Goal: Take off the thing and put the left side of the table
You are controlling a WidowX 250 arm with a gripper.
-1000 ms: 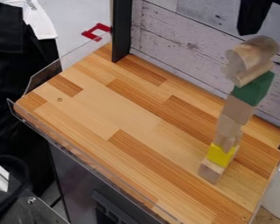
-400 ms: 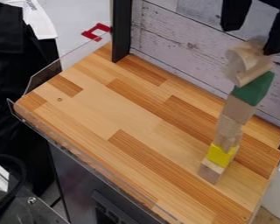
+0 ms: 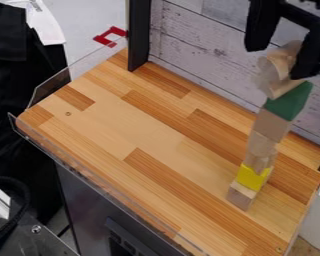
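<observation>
At the right of the counter (image 3: 109, 127): claw (image 3: 276, 61) spread at the top of a block tower

Near the counter's right edge, a tall stack of blocks stands on the wood surface. Order, bottom to top: plain wooden base block (image 3: 241, 195); yellow block (image 3: 251, 177); light wooden piece (image 3: 261, 151); plain wooden block (image 3: 272, 125); green block (image 3: 289, 101); pale, curved wooden top (image 3: 275, 70). Cannot tell whether the curved wooden top is one piece or two. It sits directly above the green block, at the head of the stack.

Claw: black, coming in from the upper right of the view. Its two fingers are spread well apart. One is up and to the left of the curved wooden top; the other overlaps the right side of that top in this view. Contact between finger and wood: cannot tell.

Surroundings: a clear guard (image 3: 52, 89) runs along the counter's left edge. A black post (image 3: 139, 35) rises at the back edge, beside a whitish plank-patterned panel (image 3: 203, 42). Beyond the back left corner, a red angular piece (image 3: 102, 38). Black cloth (image 3: 16, 95) hangs to the left of the counter.
</observation>
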